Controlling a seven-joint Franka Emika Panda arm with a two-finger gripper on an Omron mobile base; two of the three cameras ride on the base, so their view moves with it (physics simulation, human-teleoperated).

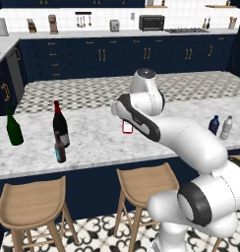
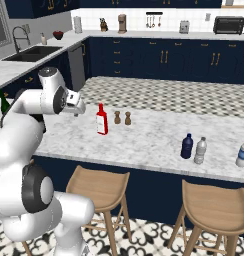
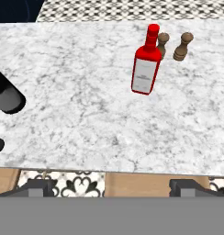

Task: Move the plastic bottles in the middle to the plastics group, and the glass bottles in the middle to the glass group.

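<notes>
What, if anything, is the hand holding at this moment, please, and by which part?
Nothing is held. The hand is open and empty above the counter's near edge, well apart from the red bottle.

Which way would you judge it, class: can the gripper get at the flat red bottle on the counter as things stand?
Probably yes. The gripper is open and empty, and the flat red bottle stands upright ahead of it across bare marble. Two small brown shakers stand just behind the bottle, not in front.
</notes>
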